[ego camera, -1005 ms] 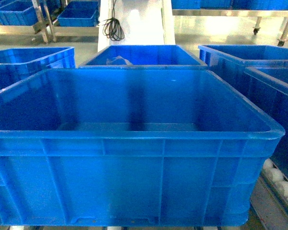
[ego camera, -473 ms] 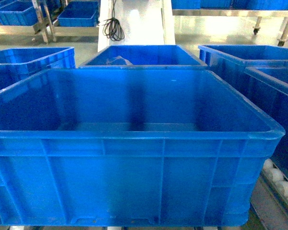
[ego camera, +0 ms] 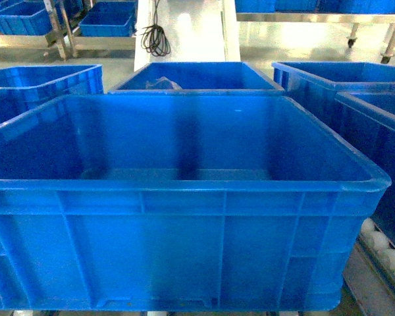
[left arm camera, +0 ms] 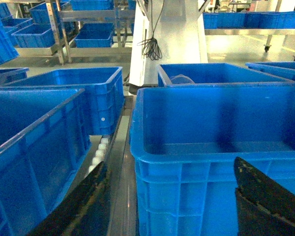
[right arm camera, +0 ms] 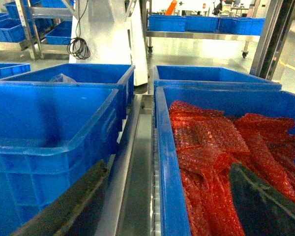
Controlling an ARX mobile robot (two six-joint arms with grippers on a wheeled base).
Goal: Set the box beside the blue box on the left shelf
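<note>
Our box (ego camera: 184, 197) fills the head view just ahead of us, open and bare inside. Our left gripper (left arm camera: 169, 201) straddles its near left corner, fingers (left arm camera: 265, 196) spread wide, clamping nothing. Our right gripper (right arm camera: 162, 201) gapes likewise between the box (right arm camera: 49, 142) and a neighbouring crate (right arm camera: 165, 162) of red bubble wrap (right arm camera: 211, 147). More blue crates (ego camera: 197, 76) stand behind.

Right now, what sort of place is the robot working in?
Probably a warehouse or factory sorting line: rows of blue crates, white conveyor rollers between them, metal shelving stacked with more crates, and red bubble wrap filling one.
</note>
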